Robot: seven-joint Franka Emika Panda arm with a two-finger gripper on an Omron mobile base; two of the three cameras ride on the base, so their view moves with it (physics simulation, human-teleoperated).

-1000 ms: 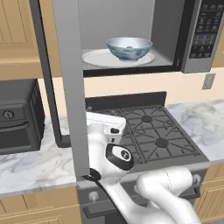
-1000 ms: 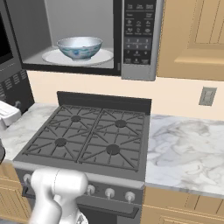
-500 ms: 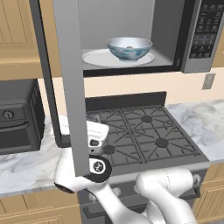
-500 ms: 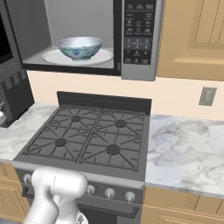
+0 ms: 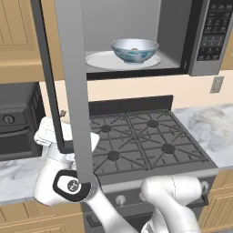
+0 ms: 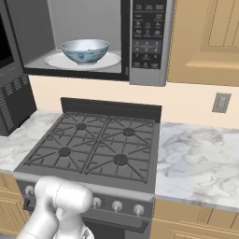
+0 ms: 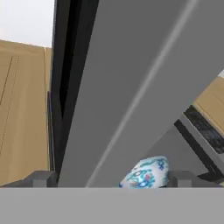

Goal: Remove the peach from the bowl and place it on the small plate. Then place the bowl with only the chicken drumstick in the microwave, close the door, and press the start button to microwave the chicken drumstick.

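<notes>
- The gripper [image 7: 111,180] is open and holds nothing; in the hand view its two fingertips [image 7: 40,178] stand wide apart, one on each side of the grey edge of the door [image 7: 131,87].
- Compared with a second ago, the hand has gone down and to the left, from over the stove [image 5: 136,141] to the lower end of the door [image 5: 73,91], near the front edge of the counter [image 5: 18,173] (the wrist is now partly behind the door frame).
- I judge this as the approach for pushing the door shut; the door is not yet closed and stands out wide from the microwave [image 6: 144,42].
- Further back, the bowl [image 5: 134,50] has not moved: it sits in the middle of the white turntable disc [image 5: 102,60] inside the microwave.
- A small brown piece shows over the bowl's rim; probably this is the chicken drumstick [image 5: 135,48], but it is too small to be sure.
- The keypad strip [image 6: 145,35] for the start button is untouched, so that step remains.
</notes>
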